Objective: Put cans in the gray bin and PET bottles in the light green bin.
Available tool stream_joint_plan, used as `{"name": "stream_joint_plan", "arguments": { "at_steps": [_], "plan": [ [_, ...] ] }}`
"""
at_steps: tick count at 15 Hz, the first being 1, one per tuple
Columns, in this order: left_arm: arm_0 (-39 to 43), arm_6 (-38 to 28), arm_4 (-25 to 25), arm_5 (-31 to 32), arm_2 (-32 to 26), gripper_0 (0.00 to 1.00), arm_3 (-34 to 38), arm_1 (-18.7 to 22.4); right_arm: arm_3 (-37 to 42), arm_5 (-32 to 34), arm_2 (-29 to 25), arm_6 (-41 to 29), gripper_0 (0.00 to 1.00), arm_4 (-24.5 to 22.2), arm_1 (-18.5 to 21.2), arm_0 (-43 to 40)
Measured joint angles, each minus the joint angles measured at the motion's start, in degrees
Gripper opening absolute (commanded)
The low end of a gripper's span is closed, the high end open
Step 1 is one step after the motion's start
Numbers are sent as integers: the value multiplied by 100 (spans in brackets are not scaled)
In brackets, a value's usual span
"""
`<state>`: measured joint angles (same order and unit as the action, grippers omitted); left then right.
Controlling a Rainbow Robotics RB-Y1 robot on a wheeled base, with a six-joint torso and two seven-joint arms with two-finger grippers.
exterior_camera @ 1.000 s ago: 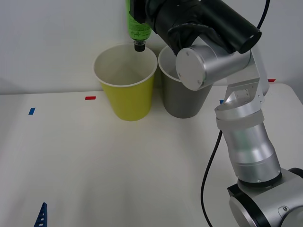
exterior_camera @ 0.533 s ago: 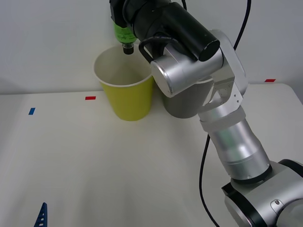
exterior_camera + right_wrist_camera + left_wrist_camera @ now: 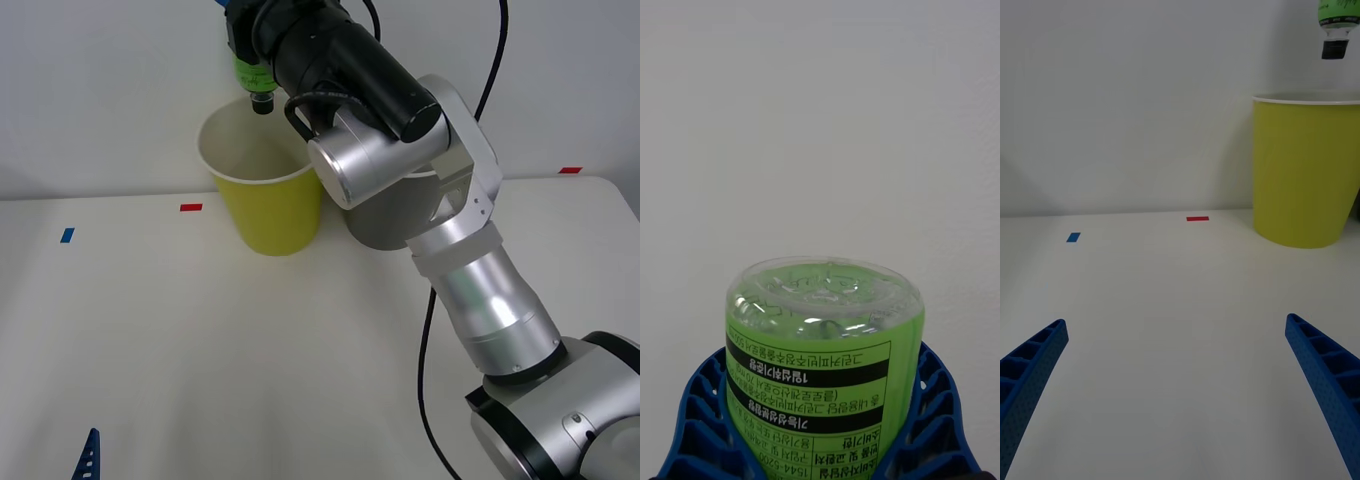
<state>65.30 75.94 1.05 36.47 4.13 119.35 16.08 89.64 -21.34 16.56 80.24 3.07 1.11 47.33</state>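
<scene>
Right gripper [image 3: 250, 55] raised over the far side of the white tabletop [image 3: 200, 350], its blue ribbed fingers [image 3: 692, 420] closed on either side of the small slim PET bottle with a bright green label and black cap [image 3: 256, 82]. The bottle hangs inverted, cap downward, above the back rim of the round tapered light green bin with a white rim and white inside [image 3: 268, 200]; in the left wrist view its cap [image 3: 1334, 46] sits just above that rim, apart from it. The round dark gray bin [image 3: 375, 225] stands just beside the green one, largely hidden behind the right arm.

Handling, as a judgement: the clear base seen in the right wrist view looks empty, so the bottle is probably light, and its thin wall would yield under a hard squeeze. The labelled mid-body — where the fingers sit now — offers a straight, less slippery surface than the bare plastic ends. A light bottle dropped from near the rim may bounce or tip out, so release is best made nearer the centre of the opening.

Left gripper [image 3: 1180, 375] low and near the robot, its fingers spread wide apart and holding nothing.
</scene>
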Motion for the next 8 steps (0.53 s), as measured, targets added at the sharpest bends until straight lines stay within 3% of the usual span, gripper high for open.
{"name": "stream_joint_plan", "arguments": {
  "at_steps": [1,2,3,4,8],
  "plan": [
    [0,0,0,0,0,100,0,0,0,0,9,-18,44,-105,-15,-2],
    [0,0,0,0,0,100,0,0,0,0,12,-32,70,-239,-20,-2],
    [0,0,0,0,0,100,0,0,0,0,13,-49,88,-305,-25,-3],
    [0,0,0,0,0,100,0,0,0,0,13,-64,100,-314,-31,-3],
    [0,0,0,0,0,100,0,0,0,-136,62,-69,100,-306,-49,-3]
  ]
}}
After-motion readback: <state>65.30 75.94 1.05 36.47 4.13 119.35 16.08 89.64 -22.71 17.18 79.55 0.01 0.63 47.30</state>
